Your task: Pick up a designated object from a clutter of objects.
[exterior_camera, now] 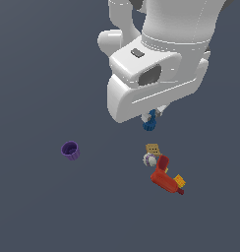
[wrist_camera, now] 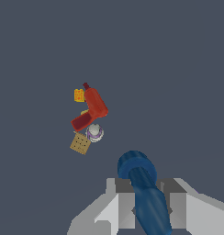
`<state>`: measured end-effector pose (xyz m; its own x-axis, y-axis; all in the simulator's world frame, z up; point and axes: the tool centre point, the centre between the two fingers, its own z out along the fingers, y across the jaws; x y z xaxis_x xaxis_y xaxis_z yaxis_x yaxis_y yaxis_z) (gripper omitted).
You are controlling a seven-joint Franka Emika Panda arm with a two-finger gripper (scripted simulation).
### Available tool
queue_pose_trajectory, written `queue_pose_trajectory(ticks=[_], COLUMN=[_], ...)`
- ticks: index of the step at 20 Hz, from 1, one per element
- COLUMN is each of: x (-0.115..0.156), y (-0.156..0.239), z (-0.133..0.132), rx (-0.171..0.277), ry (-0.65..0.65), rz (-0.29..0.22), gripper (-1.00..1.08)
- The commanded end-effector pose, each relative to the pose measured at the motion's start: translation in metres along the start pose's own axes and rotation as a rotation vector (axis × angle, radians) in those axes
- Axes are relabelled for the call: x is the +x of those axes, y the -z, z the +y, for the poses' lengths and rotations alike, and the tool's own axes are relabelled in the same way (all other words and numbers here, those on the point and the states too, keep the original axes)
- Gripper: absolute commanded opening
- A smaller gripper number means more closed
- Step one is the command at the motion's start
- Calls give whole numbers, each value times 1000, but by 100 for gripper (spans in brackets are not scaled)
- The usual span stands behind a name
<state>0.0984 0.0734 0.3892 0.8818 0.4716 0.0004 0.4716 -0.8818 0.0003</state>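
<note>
Now you have the blue item [wrist_camera: 146,195] pinched between the two grey fingers [wrist_camera: 125,202] of the end effector [wrist_camera: 148,209], which press on its sides. In the wrist view it reads as a smooth, glossy blue rod with a wider, rounded, ringed head, and its long axis runs out from between the fingers toward that head. In the exterior view you see only its knobbly blue end [exterior_camera: 149,123] poking below the white arm housing [exterior_camera: 151,78], held off the dark grey counter [exterior_camera: 43,206]. No writing or label can be read on anything. The rest of the clutter lies apart from it: a tan box [wrist_camera: 80,143] with a grid of dots, touching a whitish ball [wrist_camera: 94,132] with purple markings; a red angular piece [wrist_camera: 92,110] bent like an L, shiny; and a yellow-orange waffled bit [wrist_camera: 79,95] against its far end. The purple ribbed cup [exterior_camera: 70,150] stands upright, well apart, toward the exterior view's left.
</note>
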Motion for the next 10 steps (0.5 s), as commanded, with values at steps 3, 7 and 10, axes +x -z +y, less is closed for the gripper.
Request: queue_pose_trajectory(ticks=[3,7,10], x=[10,15,18], y=[13,20,23], z=[-3,-4,-5], rx=[0,0,0], ry=[-1,-1,-1], rz=[0,0,0], gripper=[-100,-100,-100])
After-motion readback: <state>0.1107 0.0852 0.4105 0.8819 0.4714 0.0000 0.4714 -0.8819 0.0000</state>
